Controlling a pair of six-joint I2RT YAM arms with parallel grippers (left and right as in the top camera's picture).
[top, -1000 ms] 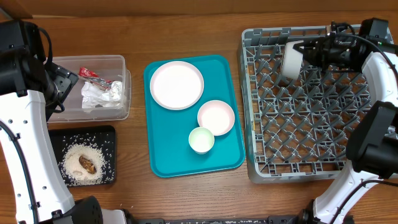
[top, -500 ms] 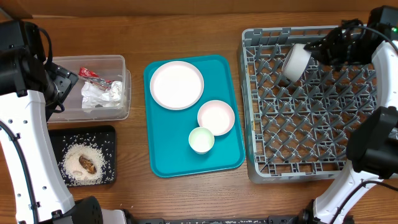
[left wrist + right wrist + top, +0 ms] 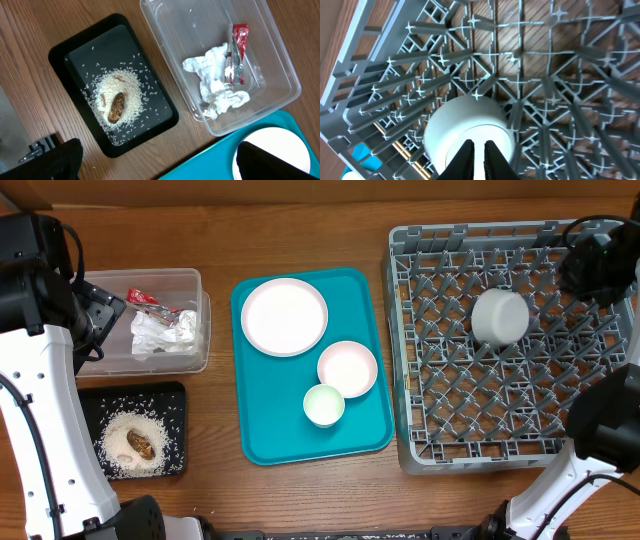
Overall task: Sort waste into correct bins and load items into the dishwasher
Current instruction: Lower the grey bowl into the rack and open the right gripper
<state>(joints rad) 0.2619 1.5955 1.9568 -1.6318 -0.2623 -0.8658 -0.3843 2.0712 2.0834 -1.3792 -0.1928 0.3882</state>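
At the far left of the overhead view, the left arm [image 3: 40,380] stands over the brown wooden table [image 3: 300,230]. In its wrist view the left fingers [image 3: 55,160] sit in the two bottom corners of the frame, wide apart and holding nothing.

Just right of that arm, at upper left, is the clear plastic rectangular tub with rounded corners [image 3: 188,284]. It holds the crumpled white paper napkin [image 3: 160,332] and, at its upper edge, the small red shiny snack wrapper [image 3: 143,299], which touches the napkin. Below the tub lies the shallow black rectangular tray [image 3: 176,396]. On it, loose white rice grains [image 3: 120,435] are heaped with the small brown food lump [image 3: 139,444] on top, and stray grains are scattered around them.

At the centre is the flat teal plastic tray [image 3: 265,430]. It carries the flat round white plate [image 3: 284,317] at its top, the pale pink round bowl [image 3: 347,368] lower right of the plate, and the small pale green bowl [image 3: 324,405] just below the pink one.

The right side is filled by the large square grey plastic dish rack [image 3: 408,380]. The small white cup [image 3: 499,316] rests base up on the pegs in the rack's upper middle.

The right arm [image 3: 598,265] is over the rack's upper right corner, clear of the cup. In the right wrist view the right fingers [image 3: 465,157] are drawn together with only a thin slit between them, gripping nothing, and the cup is behind them.
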